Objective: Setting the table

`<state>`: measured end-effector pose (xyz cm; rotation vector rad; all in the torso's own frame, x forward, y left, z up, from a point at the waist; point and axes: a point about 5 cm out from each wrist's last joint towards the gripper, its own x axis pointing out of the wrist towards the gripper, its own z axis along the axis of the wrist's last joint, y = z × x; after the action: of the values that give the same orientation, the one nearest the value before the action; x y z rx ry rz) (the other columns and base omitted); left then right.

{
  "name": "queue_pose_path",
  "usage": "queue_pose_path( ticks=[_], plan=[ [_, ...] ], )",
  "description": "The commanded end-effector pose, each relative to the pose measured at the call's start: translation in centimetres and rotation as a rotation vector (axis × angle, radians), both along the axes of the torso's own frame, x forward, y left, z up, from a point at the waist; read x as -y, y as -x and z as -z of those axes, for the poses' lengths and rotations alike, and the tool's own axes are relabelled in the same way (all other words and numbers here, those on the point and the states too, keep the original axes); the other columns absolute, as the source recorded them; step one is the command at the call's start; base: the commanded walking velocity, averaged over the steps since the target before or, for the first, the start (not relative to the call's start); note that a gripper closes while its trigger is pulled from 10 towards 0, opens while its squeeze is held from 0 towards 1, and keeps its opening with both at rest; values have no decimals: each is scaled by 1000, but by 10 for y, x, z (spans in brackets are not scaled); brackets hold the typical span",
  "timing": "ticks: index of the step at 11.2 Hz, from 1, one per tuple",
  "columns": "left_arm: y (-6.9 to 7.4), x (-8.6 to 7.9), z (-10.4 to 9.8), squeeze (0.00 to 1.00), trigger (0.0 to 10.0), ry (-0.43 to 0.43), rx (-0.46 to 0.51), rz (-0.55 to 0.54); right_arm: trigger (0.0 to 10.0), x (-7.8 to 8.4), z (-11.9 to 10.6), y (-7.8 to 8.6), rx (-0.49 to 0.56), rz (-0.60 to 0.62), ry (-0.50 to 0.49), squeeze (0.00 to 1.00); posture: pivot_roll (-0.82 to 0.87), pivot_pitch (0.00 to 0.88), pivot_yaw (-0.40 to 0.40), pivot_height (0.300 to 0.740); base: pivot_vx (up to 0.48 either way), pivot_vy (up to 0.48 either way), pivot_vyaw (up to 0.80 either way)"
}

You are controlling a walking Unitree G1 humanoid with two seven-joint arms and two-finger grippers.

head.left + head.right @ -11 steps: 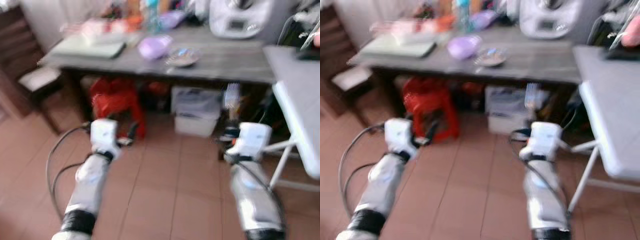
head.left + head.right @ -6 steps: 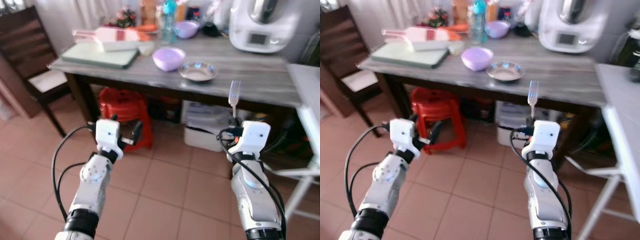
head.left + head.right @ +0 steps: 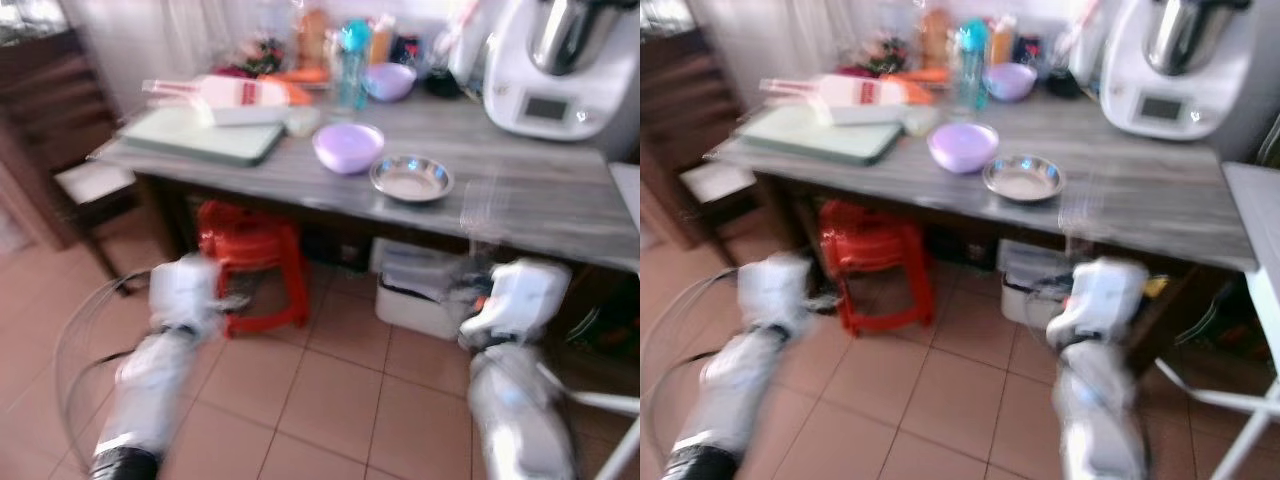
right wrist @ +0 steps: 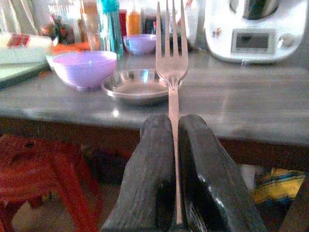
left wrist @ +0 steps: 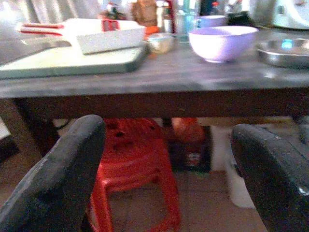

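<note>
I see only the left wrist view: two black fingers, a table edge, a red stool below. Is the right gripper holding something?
Observer: Yes. The right gripper is shut on a fork, tines pointing up.
Operator: What stands on the table ahead of that fork?
Observer: A metal dish, with a lilac bowl beside it.
Operator: Is anything on the table's right end?
Observer: A white kitchen machine stands at the back there.
</note>
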<state>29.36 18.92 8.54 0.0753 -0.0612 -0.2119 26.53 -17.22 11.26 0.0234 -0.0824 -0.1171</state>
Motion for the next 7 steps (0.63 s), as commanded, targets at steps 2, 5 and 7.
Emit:
queue_pose_path(
  ticks=[2, 5, 7],
  plan=[
    [-1, 17, -4, 0, 10000, 15, 17, 49, 10000, 6, -7, 4, 18, 21, 16, 0, -23, 23, 13, 740, 403, 0, 0],
    [-5, 25, -7, 0, 10000, 31, 24, 72, 10000, 11, -13, 0, 35, 58, 8, 0, -28, 18, 19, 740, 404, 0, 0],
    [-2, 24, -5, 0, 10000, 31, 17, 74, 10000, 13, -12, 1, 25, 69, -1, 0, -25, 19, 17, 740, 403, 0, -272]
  ],
)
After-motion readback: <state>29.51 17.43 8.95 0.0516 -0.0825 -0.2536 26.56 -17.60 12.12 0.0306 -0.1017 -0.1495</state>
